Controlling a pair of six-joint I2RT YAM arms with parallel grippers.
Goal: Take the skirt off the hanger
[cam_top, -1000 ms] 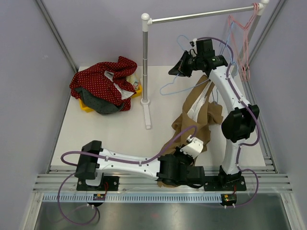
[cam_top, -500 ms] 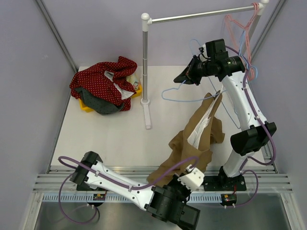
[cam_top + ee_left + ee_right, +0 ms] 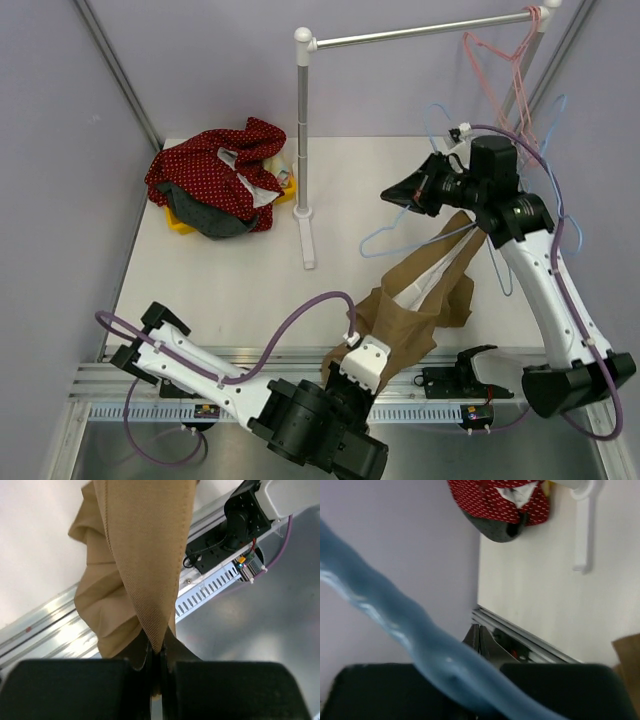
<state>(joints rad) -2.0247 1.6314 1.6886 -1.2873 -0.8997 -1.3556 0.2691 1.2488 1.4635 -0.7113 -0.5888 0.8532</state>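
A tan skirt point(image 3: 415, 290) hangs stretched from a light blue wire hanger point(image 3: 384, 238) down toward the table's near edge. My right gripper point(image 3: 398, 194) is shut on the hanger and holds it in the air at the right. The hanger crosses the right wrist view as a blurred blue band point(image 3: 415, 635) in front of the shut fingers point(image 3: 481, 636). My left gripper point(image 3: 346, 362) is shut on the skirt's lower edge over the front rail. In the left wrist view the skirt point(image 3: 145, 555) runs into the closed gripper point(image 3: 160, 652).
A clothes rack with a white pole point(image 3: 303, 150) and a metal bar point(image 3: 420, 33) stands at the back. Pink hangers point(image 3: 510, 70) hang at its right end. A pile of red dotted clothes point(image 3: 215, 175) lies on a yellow tray at the back left. An aluminium rail point(image 3: 150, 380) runs along the near edge.
My right arm has swung the hanger to the right and nearer. My left arm has pulled back past the front rail with the skirt's edge, drawing the skirt out long.
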